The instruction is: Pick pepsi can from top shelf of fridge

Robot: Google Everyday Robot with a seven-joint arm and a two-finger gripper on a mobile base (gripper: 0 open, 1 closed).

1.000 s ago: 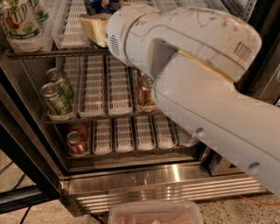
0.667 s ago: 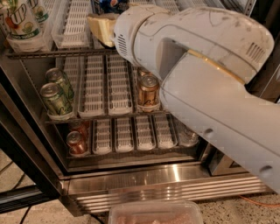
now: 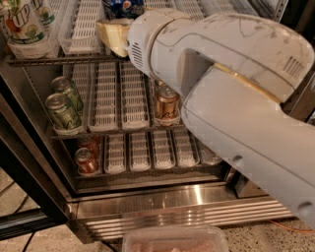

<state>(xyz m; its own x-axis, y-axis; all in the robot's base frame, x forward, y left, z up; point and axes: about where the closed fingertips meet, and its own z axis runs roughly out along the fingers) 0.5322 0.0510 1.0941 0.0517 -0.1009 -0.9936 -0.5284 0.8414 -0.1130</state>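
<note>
Your gripper (image 3: 114, 38) sat just short of the pepsi can (image 3: 123, 7), standing at its 6 o'clock on the top shelf (image 3: 54, 60); its grasp couldn't be told.

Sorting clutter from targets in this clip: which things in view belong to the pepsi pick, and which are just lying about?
Job: pepsi can; top shelf; fridge; end effector, at the top shelf, close in front of the pepsi can.

Lying about: green cans; copper-brown can; 7UP bottle; reddish can; plastic tub.
</note>
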